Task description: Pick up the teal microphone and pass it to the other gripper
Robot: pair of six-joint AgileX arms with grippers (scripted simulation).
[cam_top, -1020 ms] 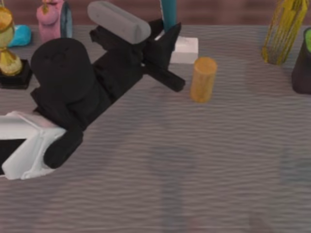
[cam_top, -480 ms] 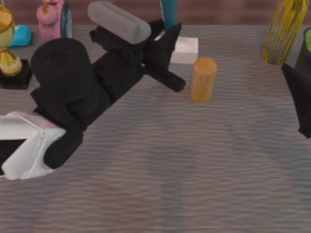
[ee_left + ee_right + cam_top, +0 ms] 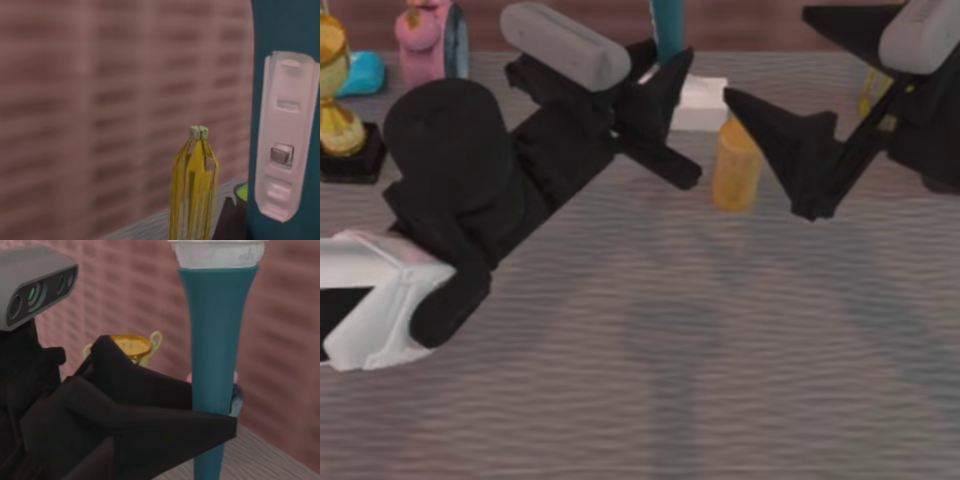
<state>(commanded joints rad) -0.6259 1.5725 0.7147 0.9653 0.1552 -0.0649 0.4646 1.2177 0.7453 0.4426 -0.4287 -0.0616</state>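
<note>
Table-side teal microphone (image 3: pixel 216 340) (white-headed), upright

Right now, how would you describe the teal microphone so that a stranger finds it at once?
Look at the far edge of the table, near its middle, where the left tool reaches. The teal microphone stands upright, shut in that tool's fingers. Unlike the short orange cylinder beside it, it is a slim dark-teal handle with a white head and a white switch patch.

The left gripper (image 3: pixel 665 85) seems to hold the teal microphone (image 3: pixel 667 25); the right gripper (image 3: pixel 770 130) points toward it, near the orange cylinder (image 3: pixel 735 175).
</note>
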